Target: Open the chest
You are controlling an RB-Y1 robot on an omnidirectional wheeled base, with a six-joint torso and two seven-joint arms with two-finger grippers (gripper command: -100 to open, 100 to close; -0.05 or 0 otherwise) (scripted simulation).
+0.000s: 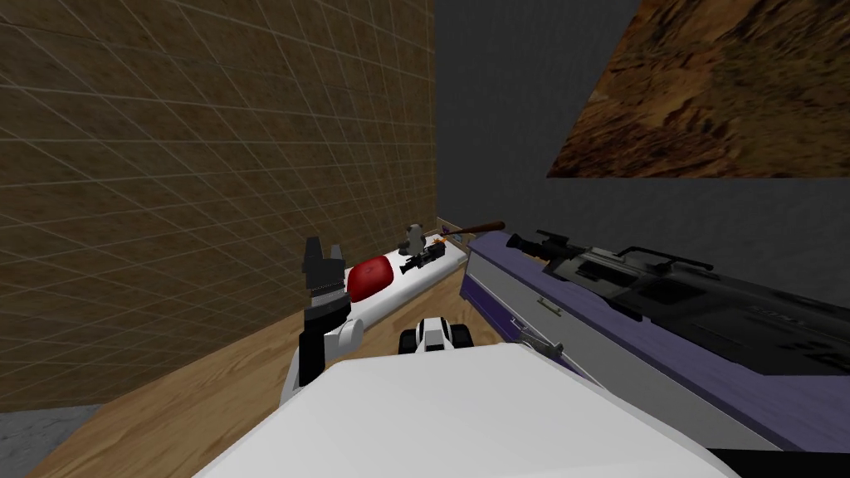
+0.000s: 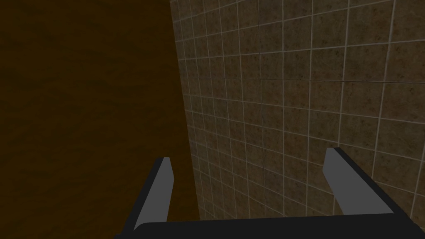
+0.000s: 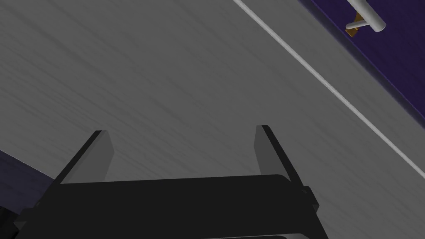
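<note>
You'll find the chest (image 1: 531, 319) to the robot's right, a long, low box on the wood floor (image 1: 191, 407) along the grey wall (image 1: 498, 124). It has a purple body and top and a grey front panel (image 3: 166, 74), and it looks closed. A pale bar handle (image 3: 367, 16) sits on the purple band beside that panel.

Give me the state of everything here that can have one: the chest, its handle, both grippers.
Purple chest with grey front panel: shut.
Light grey bar handle on it: untouched, nothing gripping it.
Right gripper: fingers open, empty, facing the grey panel.
Left gripper: fingers open, empty, raised on my left.
</note>
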